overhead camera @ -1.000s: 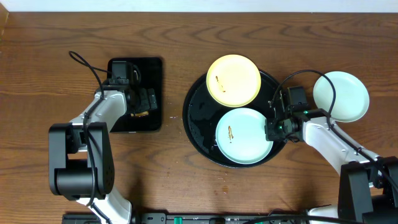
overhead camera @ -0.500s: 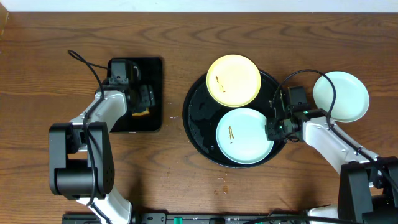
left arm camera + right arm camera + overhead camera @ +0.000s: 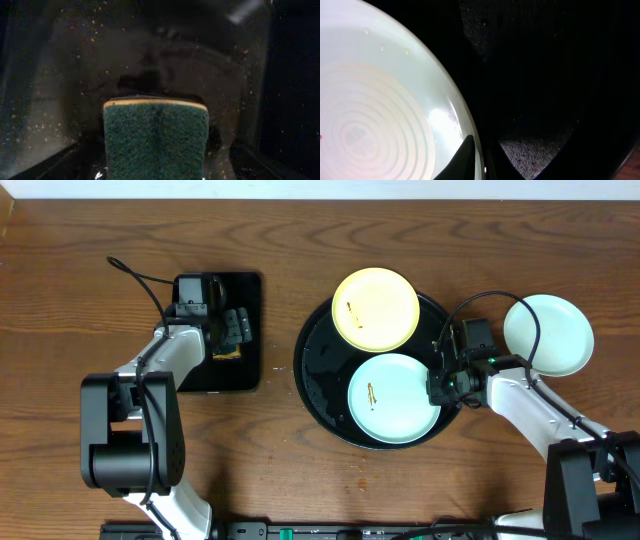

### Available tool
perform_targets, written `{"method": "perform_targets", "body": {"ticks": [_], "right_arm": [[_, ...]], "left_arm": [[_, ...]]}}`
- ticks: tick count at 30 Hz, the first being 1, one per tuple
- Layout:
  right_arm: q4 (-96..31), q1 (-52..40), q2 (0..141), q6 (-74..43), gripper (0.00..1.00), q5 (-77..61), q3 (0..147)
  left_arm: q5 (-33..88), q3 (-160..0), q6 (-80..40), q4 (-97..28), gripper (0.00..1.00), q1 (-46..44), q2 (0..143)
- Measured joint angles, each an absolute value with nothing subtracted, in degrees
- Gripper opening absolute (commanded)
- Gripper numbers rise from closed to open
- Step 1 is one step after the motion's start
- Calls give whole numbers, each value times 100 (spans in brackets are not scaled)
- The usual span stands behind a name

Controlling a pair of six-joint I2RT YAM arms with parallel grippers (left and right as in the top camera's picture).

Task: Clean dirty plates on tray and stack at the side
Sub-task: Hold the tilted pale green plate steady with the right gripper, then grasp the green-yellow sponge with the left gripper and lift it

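Note:
A pale yellow plate (image 3: pixel 375 308) with a brown smear lies at the back of the round black tray (image 3: pixel 315 370). In front of it sits a mint plate (image 3: pixel 390 398), also smeared. My right gripper (image 3: pixel 438 392) is shut on that plate's right rim: in the right wrist view a dark finger (image 3: pixel 465 160) lies over the rim of the plate (image 3: pixel 380 110). Another mint plate (image 3: pixel 548 334) rests on the table at the right. My left gripper (image 3: pixel 232 330) stands open over a green sponge (image 3: pixel 155 140), with a gap on each side.
The sponge (image 3: pixel 228 354) lies in a small rectangular black tray (image 3: pixel 245 372) at the left, with wet specks on its floor (image 3: pixel 75 75). Cables arch over both wrists. Brown wooden table (image 3: pixel 300 240) surrounds both trays.
My left gripper has shifted a little toward the far end of the small tray, and the sponge's yellow edge shows slightly farther back. The right arm and the plates have not moved.

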State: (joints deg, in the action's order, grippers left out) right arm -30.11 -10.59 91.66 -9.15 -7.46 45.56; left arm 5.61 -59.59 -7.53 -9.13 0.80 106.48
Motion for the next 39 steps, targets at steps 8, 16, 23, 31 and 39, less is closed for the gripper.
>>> {"method": "perform_targets", "body": {"ticks": [8,16,23,31,39], "right_arm": [[-2993,-1059,9166,-915,9,-746,4556],[-2987,-1059,9166,-915,9,-744,4556],[-2989,-1059,9166,-915,10,-746,4556],[-2991,-1059,9166,-915,10,-746,4556],[-2991,-1059,9166,-915,11,-746,4556]], "left_arm": [[561,-5959,-751,-749,89,80,10665],[438,-5988,-733,-438,33,75,10971],[344,-6010,-633,-405,81,73,11006],[145,-6163,-576,-972,72,64,11004],[73,-6202,-574,-1243,8,71,10978]]}}
